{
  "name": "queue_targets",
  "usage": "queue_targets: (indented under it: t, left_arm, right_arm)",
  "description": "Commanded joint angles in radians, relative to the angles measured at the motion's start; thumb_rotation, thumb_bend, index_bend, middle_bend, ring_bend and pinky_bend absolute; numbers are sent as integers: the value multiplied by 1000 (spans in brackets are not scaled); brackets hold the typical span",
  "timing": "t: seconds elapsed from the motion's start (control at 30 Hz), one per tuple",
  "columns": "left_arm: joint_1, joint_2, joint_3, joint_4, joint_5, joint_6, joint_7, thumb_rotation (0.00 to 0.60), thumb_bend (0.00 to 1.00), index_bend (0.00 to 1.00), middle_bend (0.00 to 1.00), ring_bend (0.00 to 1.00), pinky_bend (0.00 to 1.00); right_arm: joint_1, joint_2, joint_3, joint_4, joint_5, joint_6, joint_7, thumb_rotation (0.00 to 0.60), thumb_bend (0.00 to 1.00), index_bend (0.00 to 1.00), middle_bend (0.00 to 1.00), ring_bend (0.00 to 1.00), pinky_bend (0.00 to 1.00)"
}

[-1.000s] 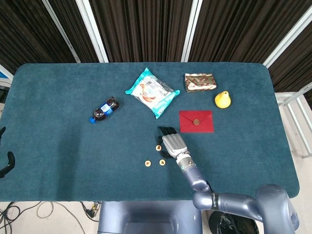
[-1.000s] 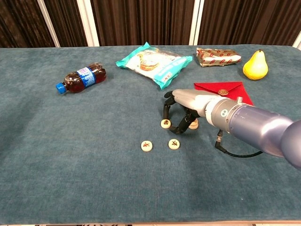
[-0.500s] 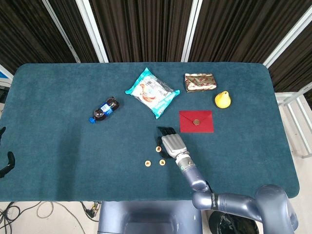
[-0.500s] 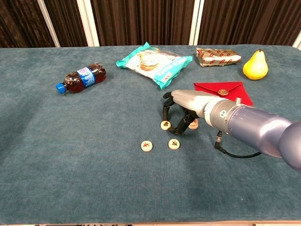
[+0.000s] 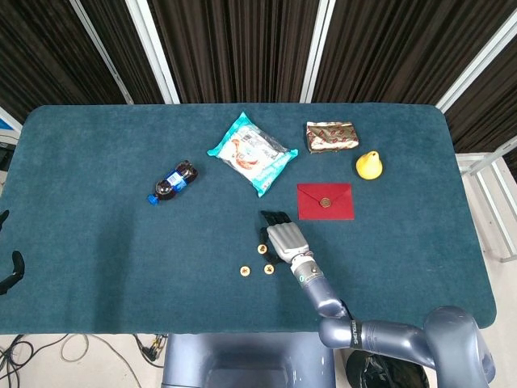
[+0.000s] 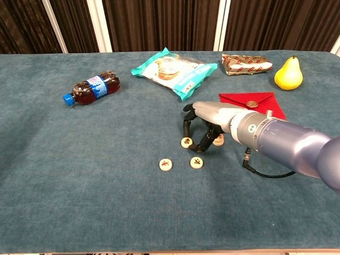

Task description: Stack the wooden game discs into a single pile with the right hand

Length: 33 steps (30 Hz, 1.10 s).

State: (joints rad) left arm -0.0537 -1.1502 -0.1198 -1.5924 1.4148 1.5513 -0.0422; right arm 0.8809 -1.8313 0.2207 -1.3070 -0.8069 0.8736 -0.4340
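Note:
Several small round wooden discs lie on the blue cloth. Two lie side by side nearest me (image 6: 166,164) (image 6: 196,162), also seen in the head view (image 5: 244,271) (image 5: 267,269). A third disc (image 6: 186,142) (image 5: 262,247) lies flat right under my right hand's fingertips (image 6: 186,127). A fourth disc (image 6: 219,139) peeks out behind that hand. My right hand (image 6: 208,121) (image 5: 283,238) arches palm-down over the third disc, fingers on its far side and thumb on the near side, holding nothing. Only dark parts of my left hand (image 5: 10,271) show at the table's left edge.
A red envelope (image 6: 252,101) lies just right of the hand. Further back are a snack bag (image 6: 175,69), a gold-wrapped packet (image 6: 246,64) and a yellow pear (image 6: 288,73). A small cola bottle (image 6: 93,87) lies at the left.
My right hand has crept slightly toward the front-left, and the disc under its fingertips has slid a little nearer. The other discs have not moved.

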Motion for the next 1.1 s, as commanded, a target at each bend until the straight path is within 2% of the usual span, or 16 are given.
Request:
queue_targets:
  t: [0.03, 0.43, 0.7, 1.1]
  left_arm:
    - [0, 0, 0, 0, 0, 0, -1, 600, 582, 70, 0, 0, 0]
    - [1, -1, 1, -1, 2, 3, 5, 600, 582, 70, 0, 0, 0]
    - [2, -2, 0, -2, 0, 4, 6, 600, 581, 70, 0, 0, 0]
    - [2, -2, 1, -3, -1, 1, 7, 600, 582, 70, 0, 0, 0]
  right_arm:
    - [-2, 12, 2, -14, -8, 2, 3, 600, 436, 527, 0, 0, 0]
    - [-30, 134, 12, -142, -7, 45, -13, 600, 437, 532, 0, 0, 0]
    - [-48, 171, -1, -155, 16, 39, -2, 600, 437, 540, 0, 0, 0]
    - [-59, 174, -16, -141, 9, 26, 30, 600, 436, 540, 0, 0, 0]
